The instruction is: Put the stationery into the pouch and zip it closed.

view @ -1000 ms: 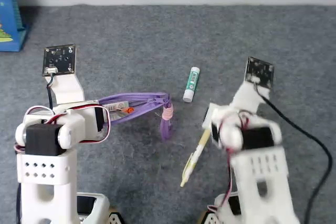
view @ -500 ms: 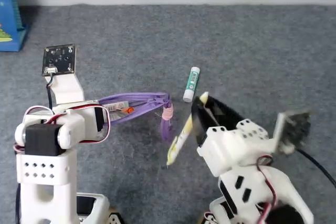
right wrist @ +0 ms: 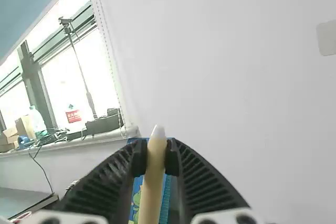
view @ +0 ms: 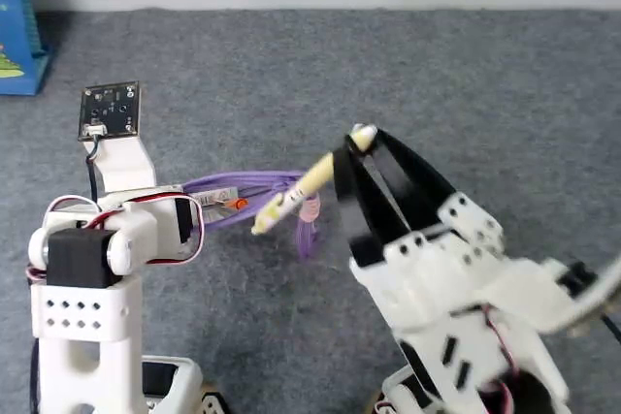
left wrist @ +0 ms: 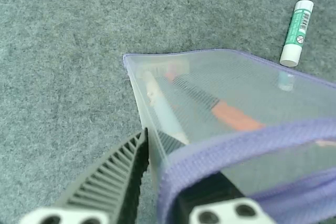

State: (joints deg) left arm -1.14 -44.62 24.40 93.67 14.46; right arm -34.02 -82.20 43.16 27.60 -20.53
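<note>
A clear pouch with a purple zip edge (view: 247,188) is held up off the grey mat by my left gripper (left wrist: 157,150), which is shut on its rim. Inside the pouch (left wrist: 231,87) lie an orange and dark pen (left wrist: 231,115) and a pale stick (left wrist: 163,111). My right gripper (view: 354,147) is raised high and shut on a cream pen (view: 296,191), whose lower tip slants down over the pouch's open end. In the right wrist view the pen (right wrist: 152,182) stands between the two black fingers (right wrist: 118,169). A green and white glue stick (left wrist: 296,32) lies on the mat beyond the pouch.
A blue box (view: 19,36) stands at the back left corner. The grey mat (view: 505,84) runs open to the back and right. The right arm's white body (view: 466,288) covers the near right of the table.
The right arm has lifted the cream pen off the mat and swung it up and left, toward the pouch's opening. The left arm and the pouch have kept still.
</note>
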